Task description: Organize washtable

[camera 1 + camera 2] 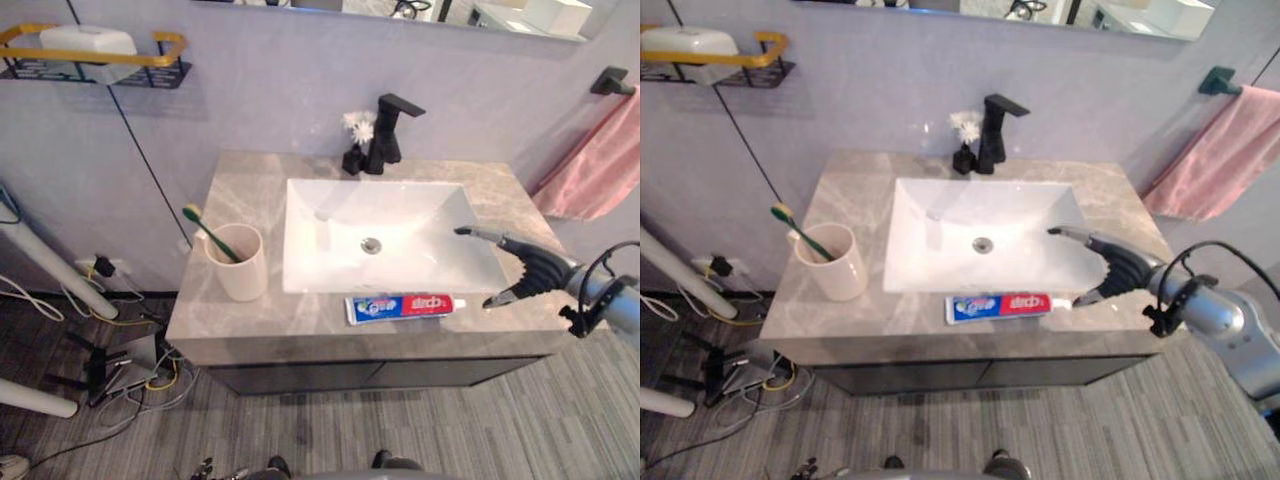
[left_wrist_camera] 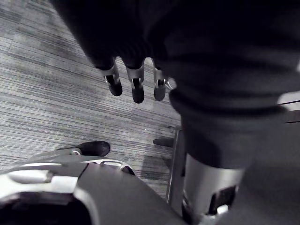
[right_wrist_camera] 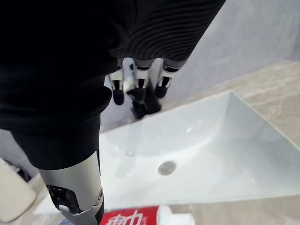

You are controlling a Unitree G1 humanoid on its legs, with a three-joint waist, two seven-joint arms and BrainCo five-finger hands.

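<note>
Splayed right hand (image 1: 535, 268) beside toothpaste (image 1: 404, 306); left hand (image 2: 137, 83) hangs over floor (image 2: 47, 98)

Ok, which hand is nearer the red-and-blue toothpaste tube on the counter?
Right. The right hand hovers open beside the cap end of the red-and-blue toothpaste tube; the left hand hangs low over the grey floor.

Pink towel (image 1: 598, 165) on wall rail (image 1: 1220, 82); white box (image 1: 88, 40) in black-and-gold shelf (image 1: 168, 42).
</note>
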